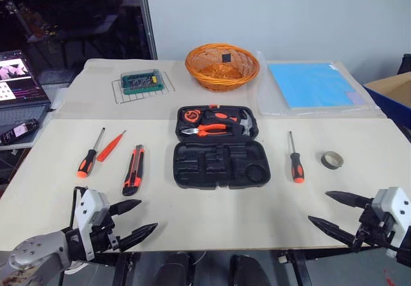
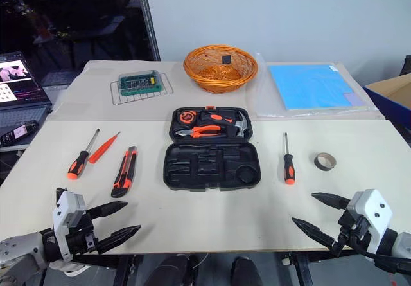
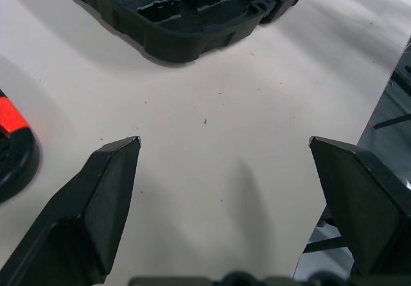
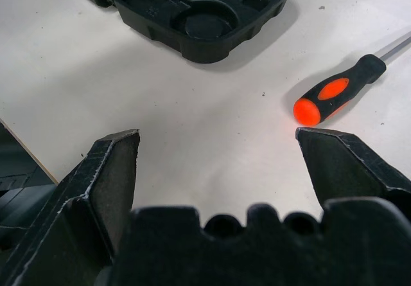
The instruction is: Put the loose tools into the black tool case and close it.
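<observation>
Around the black tool case [image 1: 221, 164]: three screwdrivers, one knife, one tape roll; both tools apart.

A cream-topped desk [image 1: 212, 215] stands against a plain pale grey wall [image 1: 270, 13]. On the left, a dark window [image 1: 70, 16]; a laptop [image 1: 19, 83] glows beside it.

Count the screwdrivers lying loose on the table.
3. Two lie left of the tool case: a black-and-orange-handled screwdriver and a thin orange screwdriver beside it. The third screwdriver lies right of it.
</observation>
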Controlling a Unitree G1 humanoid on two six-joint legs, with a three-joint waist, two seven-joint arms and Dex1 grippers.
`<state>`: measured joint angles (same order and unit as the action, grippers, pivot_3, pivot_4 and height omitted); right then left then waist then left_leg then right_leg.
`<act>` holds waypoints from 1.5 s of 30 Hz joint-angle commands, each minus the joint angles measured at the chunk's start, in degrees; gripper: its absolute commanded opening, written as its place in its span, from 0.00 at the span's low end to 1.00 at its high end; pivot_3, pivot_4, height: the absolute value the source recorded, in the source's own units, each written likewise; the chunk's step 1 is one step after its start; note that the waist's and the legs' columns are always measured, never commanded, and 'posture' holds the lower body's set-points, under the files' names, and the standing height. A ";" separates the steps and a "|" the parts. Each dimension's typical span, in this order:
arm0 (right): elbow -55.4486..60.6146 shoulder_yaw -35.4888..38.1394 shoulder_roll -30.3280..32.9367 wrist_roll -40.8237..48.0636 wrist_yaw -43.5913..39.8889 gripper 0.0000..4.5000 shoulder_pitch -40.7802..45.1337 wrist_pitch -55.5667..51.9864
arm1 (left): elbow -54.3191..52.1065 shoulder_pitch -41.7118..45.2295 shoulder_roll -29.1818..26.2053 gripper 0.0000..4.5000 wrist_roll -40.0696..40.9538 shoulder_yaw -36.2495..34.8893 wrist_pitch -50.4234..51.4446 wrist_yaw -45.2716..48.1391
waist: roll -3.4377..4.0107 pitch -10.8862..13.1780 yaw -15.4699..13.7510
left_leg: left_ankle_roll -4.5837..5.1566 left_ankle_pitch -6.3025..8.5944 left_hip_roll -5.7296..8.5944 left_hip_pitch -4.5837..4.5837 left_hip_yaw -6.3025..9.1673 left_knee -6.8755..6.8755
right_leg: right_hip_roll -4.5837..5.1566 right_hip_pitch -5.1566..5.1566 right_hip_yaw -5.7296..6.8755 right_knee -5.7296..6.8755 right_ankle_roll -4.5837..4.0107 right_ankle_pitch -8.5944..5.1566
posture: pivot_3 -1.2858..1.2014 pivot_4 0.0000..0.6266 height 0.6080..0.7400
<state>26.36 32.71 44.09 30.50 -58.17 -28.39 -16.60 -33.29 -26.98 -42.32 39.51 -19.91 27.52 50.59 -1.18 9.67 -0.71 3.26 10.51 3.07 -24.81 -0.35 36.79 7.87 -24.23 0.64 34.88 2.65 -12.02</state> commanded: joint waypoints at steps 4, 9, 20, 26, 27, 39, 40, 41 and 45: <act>0.50 -1.83 -1.87 3.21 -0.59 0.99 5.62 2.26 | -0.54 6.54 5.95 1.00 9.95 -7.29 6.43 -15.09 | -0.06 0.03 0.02 | 0.00 0.00 0.00 0.02 0.02 0.00 | 0.01 0.04 0.04 0.03 0.01 0.00 | 0.52 0.24 1.00; 4.95 -4.91 -2.40 7.05 -0.01 0.99 10.40 0.12 | 4.94 14.44 4.71 1.00 13.18 -14.39 14.52 -28.89 | -0.07 0.02 -0.05 | 0.01 -0.01 0.02 0.22 0.07 0.00 | -0.01 0.08 0.14 0.11 0.03 0.02 | 0.52 0.24 1.00; 10.48 -11.63 1.64 9.69 1.33 0.99 21.39 -3.76 | 33.13 38.57 -15.55 1.00 -0.87 -0.52 31.96 -32.68 | -0.49 0.15 -0.74 | -0.01 0.01 0.15 0.46 -0.05 0.01 | -0.40 0.06 0.23 0.06 0.15 0.15 | 0.52 0.24 1.00; 11.60 -11.98 2.09 9.55 2.82 1.00 21.96 -4.49 | 42.73 46.76 -14.83 0.86 -7.61 8.58 29.48 -26.93 | -0.58 0.19 -1.41 | -0.13 0.19 0.10 0.40 -0.06 0.00 | -0.36 -0.09 0.18 0.05 0.03 0.64 | 0.52 0.24 1.00; 11.86 -11.85 2.12 9.58 3.20 1.00 21.90 -4.65 | 43.16 47.20 -14.68 0.77 -8.08 9.03 29.48 -26.19 | -0.58 0.19 -1.43 | -0.15 0.22 0.09 0.35 -0.05 -0.01 | -0.35 -0.14 0.16 0.05 0.00 0.64 | 0.52 0.24 1.00; 13.43 -9.11 0.45 10.25 8.11 1.00 19.00 -5.47 | 30.25 44.72 -17.22 0.19 -2.85 1.92 19.90 -4.21 | -0.78 0.22 -1.46 | -0.16 0.23 0.03 0.23 -0.02 0.00 | -0.12 -0.18 0.15 -0.03 -0.03 0.66 | 0.52 0.24 1.00; 13.50 -8.63 0.32 10.07 8.50 1.00 18.41 -5.46 | 28.09 44.74 -18.28 0.19 -3.04 3.60 18.96 -1.22 | -0.83 0.25 -1.59 | -0.16 0.23 0.04 0.18 -0.01 0.00 | -0.10 -0.18 0.15 -0.07 -0.04 0.66 | 0.52 0.24 1.00; 13.55 -8.38 0.30 9.95 8.76 1.00 18.02 -5.40 | 26.97 44.74 -18.81 0.19 -3.40 4.65 18.23 0.46 | -0.82 0.25 -1.65 | -0.16 0.23 0.05 0.12 0.01 0.00 | -0.07 -0.19 0.15 -0.11 -0.06 0.66 | 0.52 0.24 1.00; 15.06 -2.16 -0.79 9.63 11.00 1.00 11.11 -6.25 | 27.75 61.30 -13.93 0.19 -16.10 25.81 7.31 9.73 | -0.59 0.20 -2.90 | -0.12 0.25 0.13 0.14 -0.04 0.00 | 0.03 -0.05 0.22 -0.14 -0.03 0.65 | 0.52 0.24 1.00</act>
<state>38.91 25.53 43.84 39.45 -48.32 -15.17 -22.25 -5.45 27.96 -58.41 29.43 -2.86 40.83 55.65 -1.77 9.87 -3.61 3.14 10.75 3.17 -24.69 -0.49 36.80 7.81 -24.25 1.07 34.76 2.67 -11.39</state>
